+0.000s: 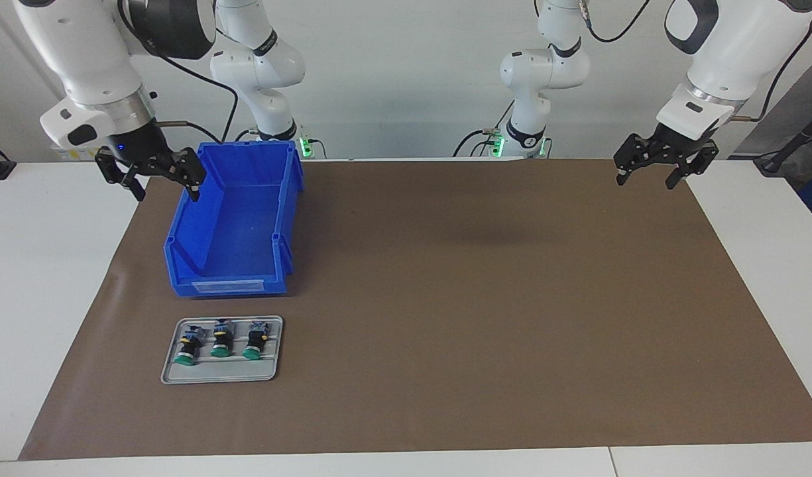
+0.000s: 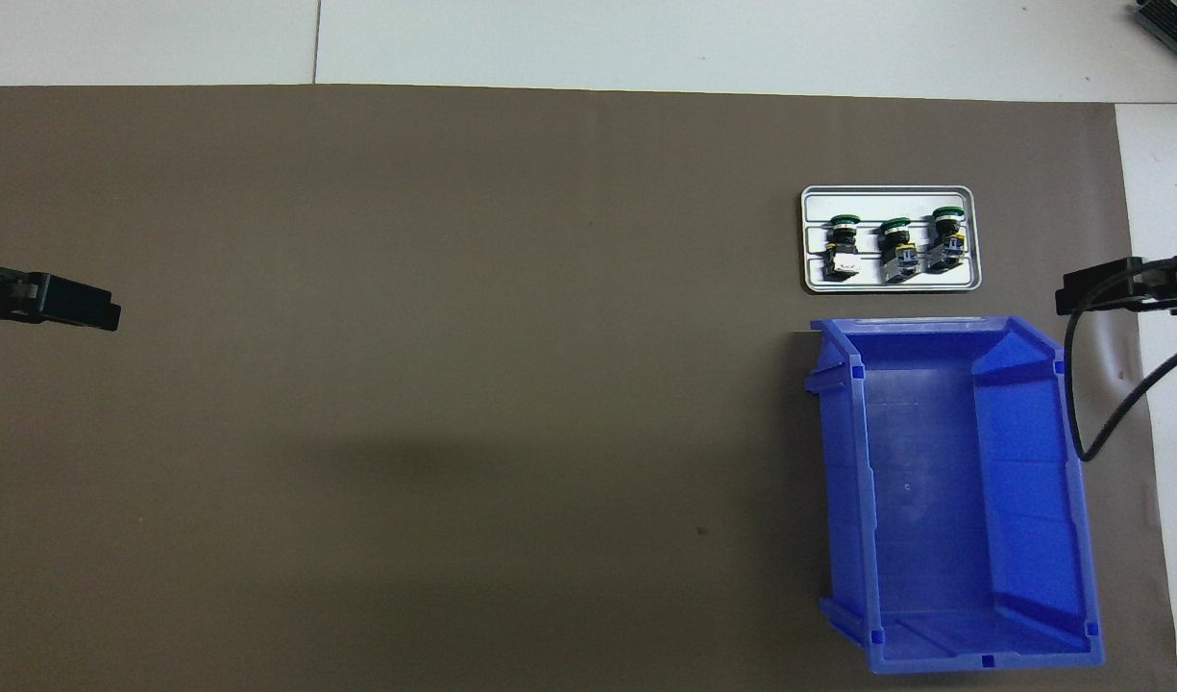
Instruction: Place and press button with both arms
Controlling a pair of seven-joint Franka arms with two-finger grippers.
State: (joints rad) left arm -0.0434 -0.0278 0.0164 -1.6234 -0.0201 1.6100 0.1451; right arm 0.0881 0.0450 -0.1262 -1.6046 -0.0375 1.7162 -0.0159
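Three buttons [image 1: 221, 339] lie caps away from the robots; right gripper [image 1: 162, 187], open and empty, hangs closer than left gripper [image 1: 646, 177], likewise open, empty.

**Camera placement: two high views, half a turn apart**

One camera sits high across the table from me and faces my bases, which stand at the top of its picture. It stays well back, taking in the whole brown mat [image 1: 445, 298] and white table [image 1: 48, 265] margins at both ends.

The second hangs high over my own end, looking forward and steeply down. My arms barely enter; only dark tips show at its side edges.

Both share the mat, the blue bin [image 1: 236, 225] [image 2: 953, 500] and the grey tray [image 1: 223, 374] [image 2: 891, 281], which fall on contrary sides in the two pictures.
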